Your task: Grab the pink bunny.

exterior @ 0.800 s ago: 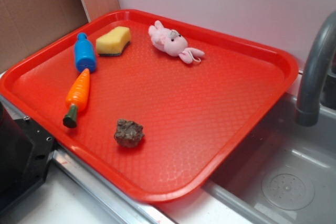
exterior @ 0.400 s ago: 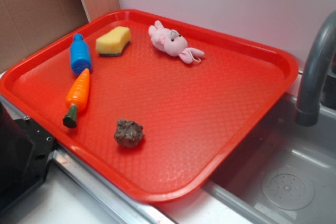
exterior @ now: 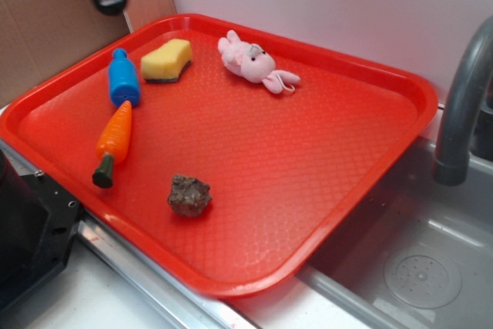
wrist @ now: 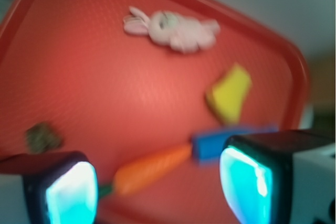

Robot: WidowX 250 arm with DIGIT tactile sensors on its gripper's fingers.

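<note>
No readable text, labels, brands or numbers anywhere I can see. Checked the exterior view and my wrist view; the wrist view is too blurred for fine print.

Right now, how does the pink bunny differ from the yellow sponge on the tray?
The pink bunny is pale pink plush with ears and limbs; the yellow sponge is a plain yellow block with a dark underside. The bunny lies stretched out on its side, an irregular shape, while the sponge sits flat on its dark side. Both rest untouched near the far edge of the red tray, the bunny clearly longer.
</note>
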